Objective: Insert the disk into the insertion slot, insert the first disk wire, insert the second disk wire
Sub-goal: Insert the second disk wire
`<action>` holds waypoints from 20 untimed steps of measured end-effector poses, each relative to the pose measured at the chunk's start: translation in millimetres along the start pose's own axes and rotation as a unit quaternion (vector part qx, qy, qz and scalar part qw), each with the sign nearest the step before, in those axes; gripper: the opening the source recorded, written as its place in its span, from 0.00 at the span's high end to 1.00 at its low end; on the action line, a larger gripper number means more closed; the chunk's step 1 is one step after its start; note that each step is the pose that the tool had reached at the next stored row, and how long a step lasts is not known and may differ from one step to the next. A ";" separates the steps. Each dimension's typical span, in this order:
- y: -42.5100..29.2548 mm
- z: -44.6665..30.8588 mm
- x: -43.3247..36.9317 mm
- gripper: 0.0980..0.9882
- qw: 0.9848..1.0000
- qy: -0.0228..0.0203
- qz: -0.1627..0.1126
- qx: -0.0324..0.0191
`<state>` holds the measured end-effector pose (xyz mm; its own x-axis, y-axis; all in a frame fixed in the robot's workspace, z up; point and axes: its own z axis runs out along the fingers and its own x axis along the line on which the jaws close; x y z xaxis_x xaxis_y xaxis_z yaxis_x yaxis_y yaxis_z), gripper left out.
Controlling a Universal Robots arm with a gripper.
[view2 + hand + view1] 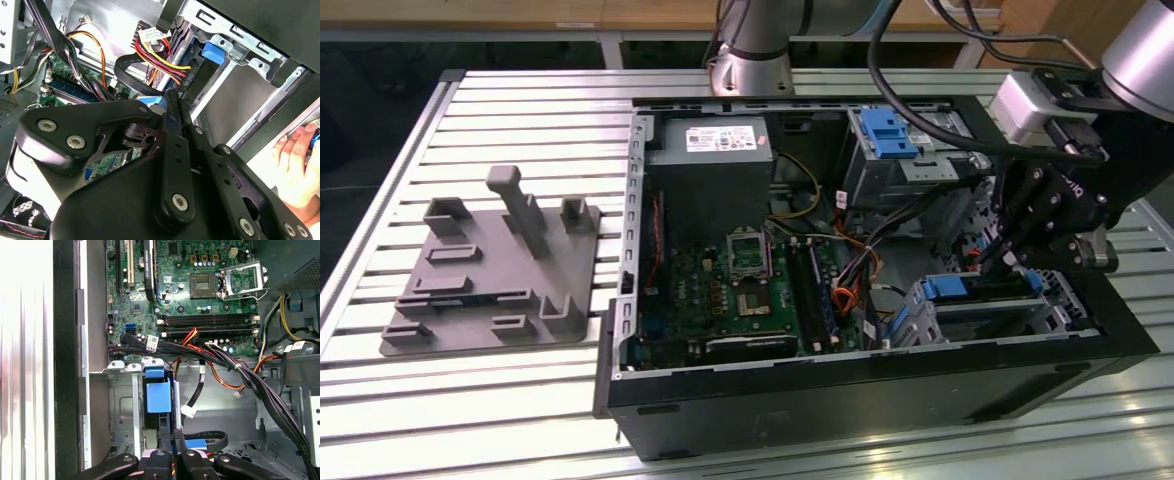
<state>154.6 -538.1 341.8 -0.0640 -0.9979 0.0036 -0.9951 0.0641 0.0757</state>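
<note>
Disk [983, 298]: seated in insertion slot [961, 318] at computer case's front corner; first step judged done.
Claw [174, 437]: directly above slot, fingers nearly closed at disk's wire [196, 443] end.
Wires: seating not yet confirmed.

White label on power supply [726, 139]: print too small to read. Small white tag on dark cable [152, 343] in first wrist view: print illegible. Motherboard [200, 285] markings unreadable. No legible text except part of maker's name on gripper.

Ext high; wrist cams close inside case [854, 390]
</note>
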 end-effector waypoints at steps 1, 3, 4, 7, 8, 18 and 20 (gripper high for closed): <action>0.0 0.0 0.2 0.95 1.000 0.000 0.000 0.000; -0.1 0.1 0.8 0.95 1.000 0.000 0.000 0.000; -0.2 0.1 1.3 0.95 1.000 0.000 0.000 0.000; -0.3 0.3 2.0 0.95 1.000 0.000 0.000 0.000; -0.3 0.4 2.2 0.95 1.000 0.000 0.000 0.000; -1.4 1.2 2.4 0.95 1.000 0.000 0.000 0.000; -1.7 1.5 2.4 0.95 1.000 0.000 0.000 -0.001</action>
<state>155.9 -540.6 340.2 -0.0640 -0.9979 0.0037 -0.9950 0.0641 0.0772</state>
